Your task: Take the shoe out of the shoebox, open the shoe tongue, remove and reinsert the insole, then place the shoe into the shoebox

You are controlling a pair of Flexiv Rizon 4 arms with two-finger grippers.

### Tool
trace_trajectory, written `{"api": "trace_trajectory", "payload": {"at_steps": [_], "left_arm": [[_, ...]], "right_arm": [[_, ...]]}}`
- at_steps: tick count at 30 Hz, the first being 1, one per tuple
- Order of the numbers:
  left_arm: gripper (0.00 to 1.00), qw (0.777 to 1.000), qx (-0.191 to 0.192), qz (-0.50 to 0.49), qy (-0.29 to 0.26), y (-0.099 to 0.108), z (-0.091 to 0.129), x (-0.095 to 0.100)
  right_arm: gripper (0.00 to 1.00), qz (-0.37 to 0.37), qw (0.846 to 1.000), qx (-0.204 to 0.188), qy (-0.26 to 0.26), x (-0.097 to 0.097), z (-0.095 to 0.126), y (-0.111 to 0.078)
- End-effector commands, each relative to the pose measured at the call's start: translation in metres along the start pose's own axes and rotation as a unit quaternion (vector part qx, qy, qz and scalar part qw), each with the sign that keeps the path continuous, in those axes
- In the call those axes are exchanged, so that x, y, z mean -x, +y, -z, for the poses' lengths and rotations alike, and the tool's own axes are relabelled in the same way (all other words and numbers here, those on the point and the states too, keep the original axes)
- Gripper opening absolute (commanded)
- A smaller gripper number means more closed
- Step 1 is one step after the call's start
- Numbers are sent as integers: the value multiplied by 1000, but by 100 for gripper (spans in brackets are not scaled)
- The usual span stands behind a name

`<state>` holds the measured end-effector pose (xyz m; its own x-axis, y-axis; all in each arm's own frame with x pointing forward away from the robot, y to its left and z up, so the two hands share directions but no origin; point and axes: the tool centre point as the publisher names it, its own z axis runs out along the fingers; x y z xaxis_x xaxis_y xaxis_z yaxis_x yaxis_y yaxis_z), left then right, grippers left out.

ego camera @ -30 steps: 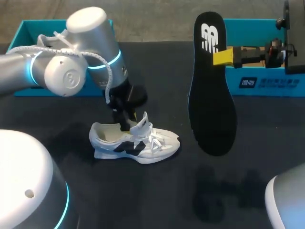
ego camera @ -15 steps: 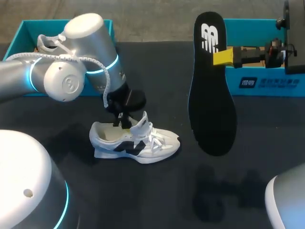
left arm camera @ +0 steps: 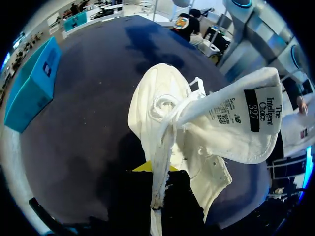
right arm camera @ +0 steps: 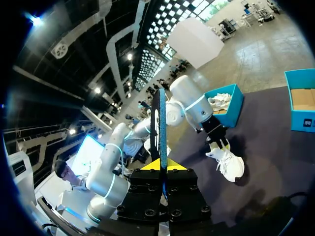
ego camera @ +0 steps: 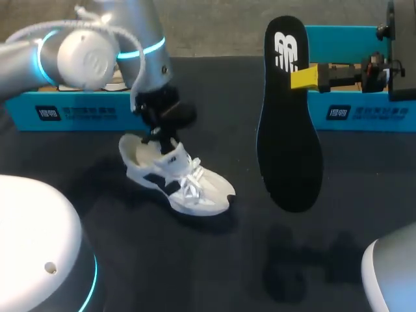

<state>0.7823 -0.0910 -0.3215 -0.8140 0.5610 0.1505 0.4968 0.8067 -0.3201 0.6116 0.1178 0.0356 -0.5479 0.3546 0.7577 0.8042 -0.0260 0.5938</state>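
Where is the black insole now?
In the head view, the insole is right of centre, gripped by the right end effector, with the white shoe to its left.

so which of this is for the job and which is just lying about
Job: shoe, left gripper holding it; insole, right gripper holding it; left box or right box, cannot tell which.
Lying about: the other box; white thing in left box.
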Motion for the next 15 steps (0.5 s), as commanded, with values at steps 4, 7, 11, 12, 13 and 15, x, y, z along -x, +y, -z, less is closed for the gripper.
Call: {"api": "trace_trajectory", "payload": {"at_steps": [4,7,11,12,13,15], "left_arm": [[0,958,91,-186,198,-14,12,31],[0,946,106,-215,218,-22,12,36],[0,933,139,-241,229,-28,9,42],[0,927,148,-249,238,-29,8,42],[0,924,157,-254,240,-30,8,42],[0,917,165,-264,250,-33,9,41]], "right_arm": [[0,-1,1000,-3,0,0,-4,5],[0,-1,1000,-3,0,0,-4,5],[0,-1,1000,-3,0,0,-4,5],[0,-1,1000,-3,0,0,-4,5],[0,-1,1000,-3,0,0,-4,5],[0,-1,1000,-3,0,0,-4,5]]}}
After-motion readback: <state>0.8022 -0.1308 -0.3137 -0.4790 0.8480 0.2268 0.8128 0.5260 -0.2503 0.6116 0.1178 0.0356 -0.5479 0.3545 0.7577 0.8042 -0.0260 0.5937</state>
